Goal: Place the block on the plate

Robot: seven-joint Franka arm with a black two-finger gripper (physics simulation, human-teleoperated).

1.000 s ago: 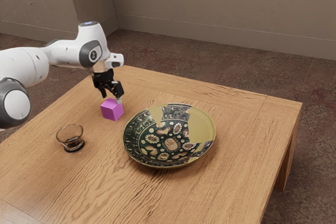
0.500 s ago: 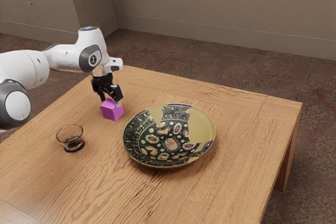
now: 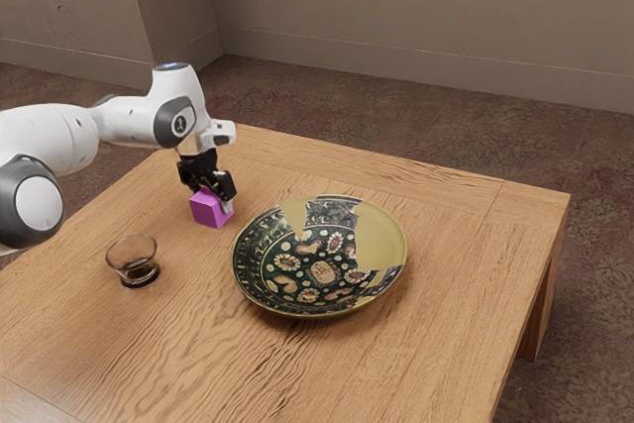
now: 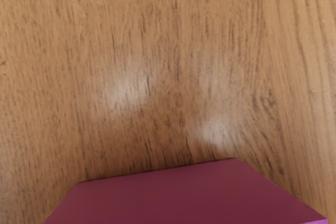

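Note:
In the exterior view my gripper (image 3: 213, 196) is low over the magenta block (image 3: 207, 210), its fingers apart at opposite sides of the block's upper part. The block rests on the wooden table, close to the rim of the patterned plate (image 3: 320, 257) but apart from it. The plate is wide and shallow, dark with floral shapes and a plain gold area. In the wrist view the block (image 4: 184, 195) looms large and dark at the lower edge, just under my hand.
A small clear glass bowl (image 3: 133, 262) with a dark base stands on the table (image 3: 446, 304), toward the exterior view's left from the plate. The table's far edge runs behind the block and plate.
My hand has come down from above the block, so the fingers now reach lower beside it. The block, plate and glass bowl have stayed where they were.

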